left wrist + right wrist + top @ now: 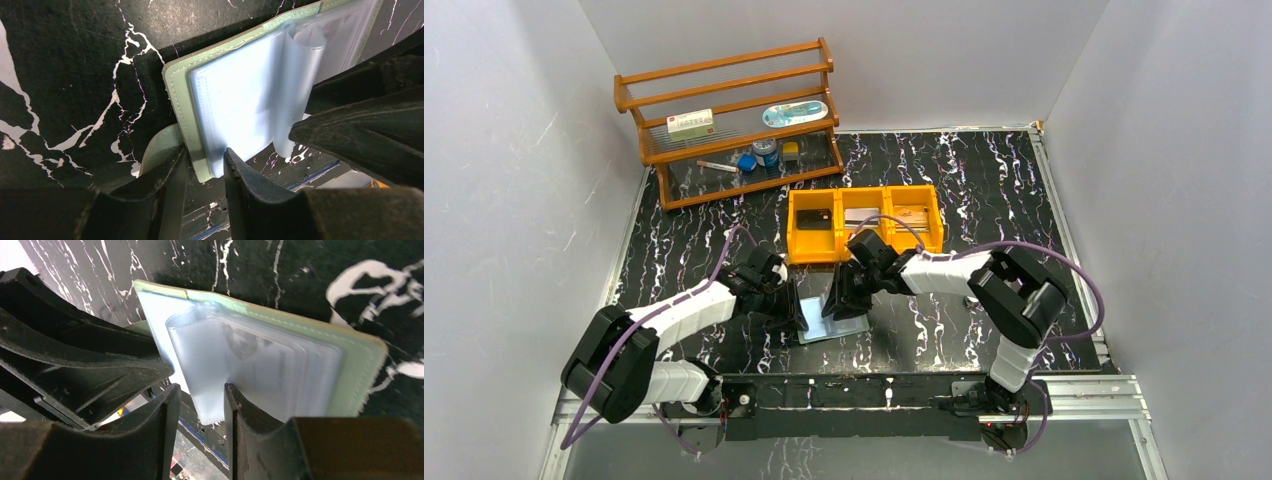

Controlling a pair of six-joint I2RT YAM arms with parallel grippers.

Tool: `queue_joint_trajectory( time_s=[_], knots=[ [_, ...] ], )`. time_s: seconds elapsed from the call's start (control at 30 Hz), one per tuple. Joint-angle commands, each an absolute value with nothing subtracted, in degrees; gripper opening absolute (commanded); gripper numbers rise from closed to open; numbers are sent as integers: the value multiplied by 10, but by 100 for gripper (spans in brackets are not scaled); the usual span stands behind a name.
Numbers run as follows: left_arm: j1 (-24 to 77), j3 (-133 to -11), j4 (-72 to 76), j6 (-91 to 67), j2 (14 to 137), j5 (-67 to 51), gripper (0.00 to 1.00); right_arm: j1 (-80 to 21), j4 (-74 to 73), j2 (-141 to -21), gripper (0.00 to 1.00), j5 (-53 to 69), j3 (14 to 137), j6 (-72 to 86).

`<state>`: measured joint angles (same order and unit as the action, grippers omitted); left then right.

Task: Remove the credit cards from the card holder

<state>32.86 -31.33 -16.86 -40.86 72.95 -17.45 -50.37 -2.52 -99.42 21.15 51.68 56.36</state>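
The card holder (834, 322) lies open on the black marbled table, with a pale green cover and clear sleeves. My left gripper (796, 308) is part open at the cover's near edge (202, 165). My right gripper (844, 297) is part open at one clear sleeve (207, 390), which stands up curled off the stack. That sleeve also shows in the left wrist view (300, 75). Credit cards lie in the orange bin (864, 190): a silvery one (861, 216) in the middle compartment and a tan one (911, 216) in the right. I cannot tell whether any card is inside the sleeves.
The orange three-compartment bin stands just behind the two grippers, with a dark item (814, 218) in its left compartment. A wooden rack (729, 120) with a box and small items stands at the back left. White walls close in the sides.
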Motion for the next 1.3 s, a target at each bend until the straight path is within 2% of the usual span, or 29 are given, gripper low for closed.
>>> queue_joint_trajectory(
  time_s=[0.0, 0.1, 0.3, 0.73, 0.8, 0.93, 1.0, 1.27],
  knots=[
    [332, -305, -165, -406, 729, -195, 30, -510, -1, -1012, 46, 227, 550, 565],
    [332, -303, -166, -408, 726, -192, 29, -511, -16, -1001, 46, 211, 560, 546],
    [332, -304, -167, -417, 713, -179, 26, -515, 52, -1027, 46, 301, 565, 561],
    [332, -296, -185, -436, 676, -149, 26, -540, 119, -1040, 46, 361, 592, 574],
    [333, -296, -185, -436, 679, -149, 26, -540, 91, -1015, 46, 327, 590, 558],
    [333, -298, -184, -435, 683, -151, 27, -534, -85, -953, 51, 130, 596, 515],
    [332, -299, -183, -433, 681, -153, 26, -520, -143, -938, 52, 74, 586, 512],
    [333, -303, -178, -420, 687, -165, 27, -506, -175, -900, 53, 57, 533, 512]
  ],
)
